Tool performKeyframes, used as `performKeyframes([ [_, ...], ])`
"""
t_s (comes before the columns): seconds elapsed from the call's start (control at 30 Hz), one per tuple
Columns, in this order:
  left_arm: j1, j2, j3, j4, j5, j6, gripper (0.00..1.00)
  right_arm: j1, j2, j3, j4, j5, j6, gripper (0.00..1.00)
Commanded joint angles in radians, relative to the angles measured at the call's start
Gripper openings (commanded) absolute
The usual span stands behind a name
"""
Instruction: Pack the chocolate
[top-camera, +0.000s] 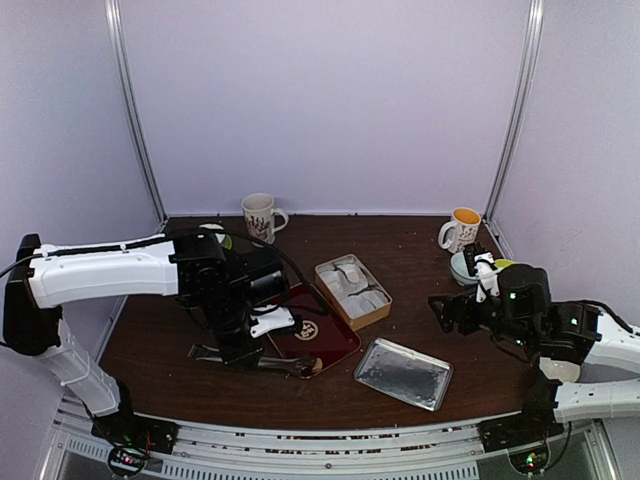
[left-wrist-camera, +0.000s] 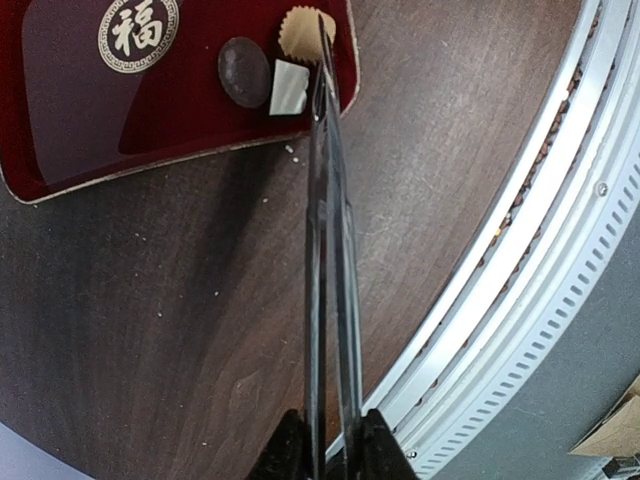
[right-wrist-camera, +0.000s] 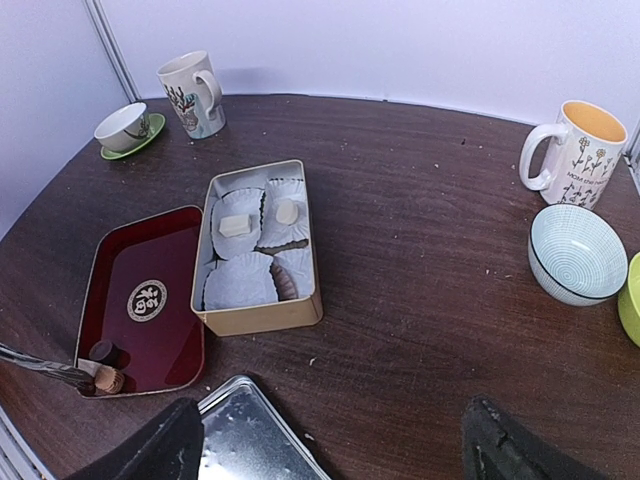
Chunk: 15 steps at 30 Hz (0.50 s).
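Dark wooden table (top-camera: 420, 270), seen from above: your left gripper (top-camera: 241, 353), beside the glossy red rectangular tray (top-camera: 338, 346), is clamped on long metal tongs (top-camera: 280, 365). Left wrist: tong tips reach small cream and brown chocolate pieces (left-wrist-camera: 288, 87) in the tray's corner. Right wrist: your right gripper (right-wrist-camera: 340, 450) gapes wide, apart from the tray.
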Motion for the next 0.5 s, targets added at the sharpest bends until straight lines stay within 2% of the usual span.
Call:
performKeyframes([
  [0.0, 0.007, 0.03, 0.007, 0.012, -0.017, 0.018, 0.2, -0.006, -0.009, 0.004, -0.001, 0.016, 0.008, 0.9],
  [0.17, 0.007, 0.038, 0.022, 0.042, -0.058, 0.013, 0.2, -0.007, -0.009, 0.003, -0.001, 0.019, 0.006, 0.9],
  [0.47, 0.034, 0.092, 0.066, 0.065, -0.246, -0.08, 0.22, -0.006, -0.003, 0.006, 0.0, 0.016, 0.006, 0.9],
])
